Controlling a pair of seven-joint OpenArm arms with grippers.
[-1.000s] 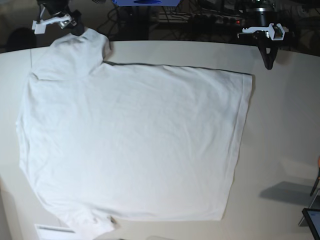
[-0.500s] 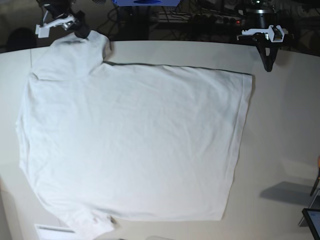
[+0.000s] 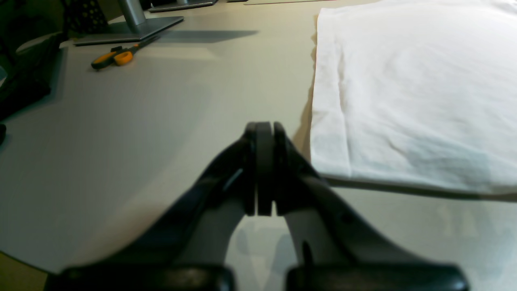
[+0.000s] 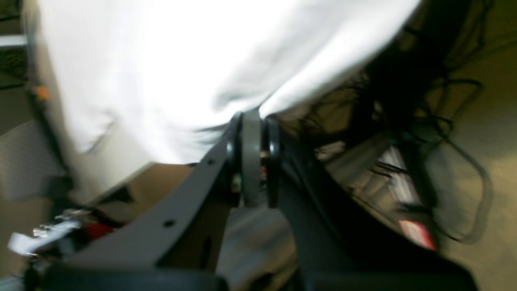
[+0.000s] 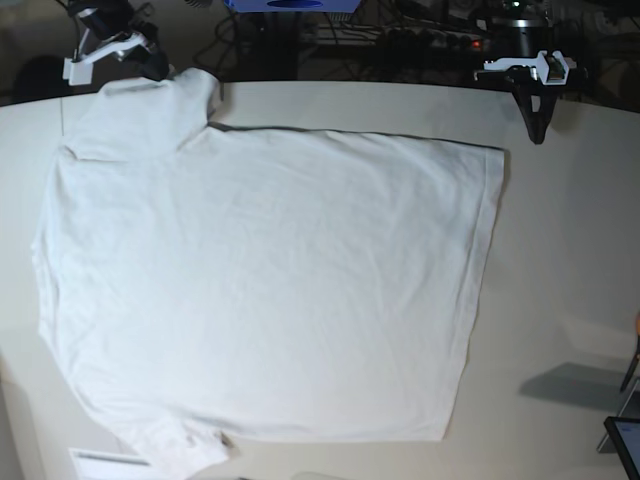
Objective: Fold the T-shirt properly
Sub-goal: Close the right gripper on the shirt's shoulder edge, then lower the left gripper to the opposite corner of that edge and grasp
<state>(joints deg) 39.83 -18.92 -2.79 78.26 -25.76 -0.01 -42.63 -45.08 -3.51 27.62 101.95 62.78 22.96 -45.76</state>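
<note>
The white T-shirt lies spread flat on the tabletop, with one sleeve reaching the back left edge. My right gripper is at that sleeve's end. In the blurred right wrist view it is shut, with the white cloth pinched at its tips. My left gripper hangs shut and empty at the back right, apart from the shirt. In the left wrist view it sits just left of the shirt's hemmed corner.
Orange-handled scissors and a monitor stand base lie on the table beyond the left gripper. Cables and equipment sit behind the back edge. A dark tablet corner is at the front right, a white strip at the front left.
My right gripper has shifted slightly toward the front at the sleeve's end, and the sleeve's top edge has shifted with it. The left arm has not moved.
</note>
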